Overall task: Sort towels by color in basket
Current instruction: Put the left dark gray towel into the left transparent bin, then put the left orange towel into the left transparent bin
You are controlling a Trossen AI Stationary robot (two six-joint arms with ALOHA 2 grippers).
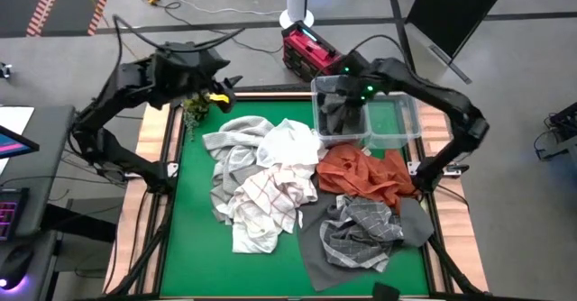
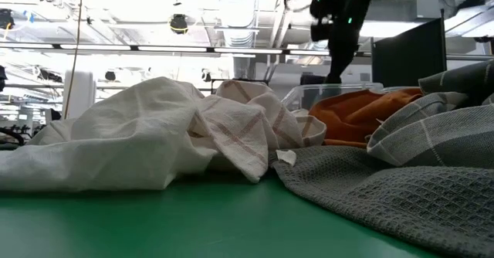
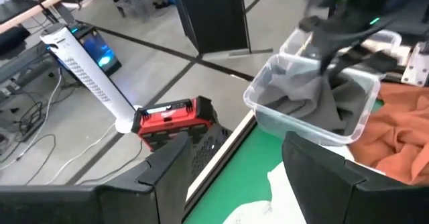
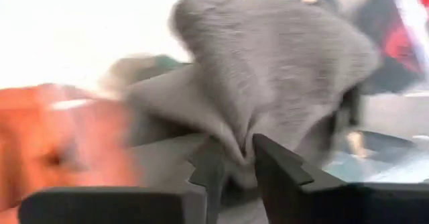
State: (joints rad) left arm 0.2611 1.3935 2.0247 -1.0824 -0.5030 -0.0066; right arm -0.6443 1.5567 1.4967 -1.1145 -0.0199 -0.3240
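A clear two-part basket [image 1: 397, 125] stands at the table's far right. A dark grey towel [image 1: 338, 112] fills its left compartment [image 3: 268, 103], and my right gripper [image 4: 241, 158] is just above it, shut on that towel. My left gripper [image 3: 231, 184] hangs open and raised over the far left corner, holding nothing. On the green table lie a heap of white, light grey and red-checked towels [image 1: 261, 175], a rust-orange towel [image 1: 361, 175] and grey towels [image 1: 361, 233] near the front right. My right gripper pinches a bunched fold of the dark grey towel [image 4: 234, 133] between its two fingers [image 4: 275, 163]. The fingers come from above, slanting steeply down. The cloth hangs below them, and its lower part [image 3: 295, 100] rests inside the basket's left compartment.
A red case [image 1: 306, 49] and a white tower fan [image 1: 296, 4] stand on the floor behind the table. A small plant [image 1: 194, 112] sits at the far left corner. The basket's right compartment [image 1: 392, 121] shows its green bottom. Bare green table lies along the left side.
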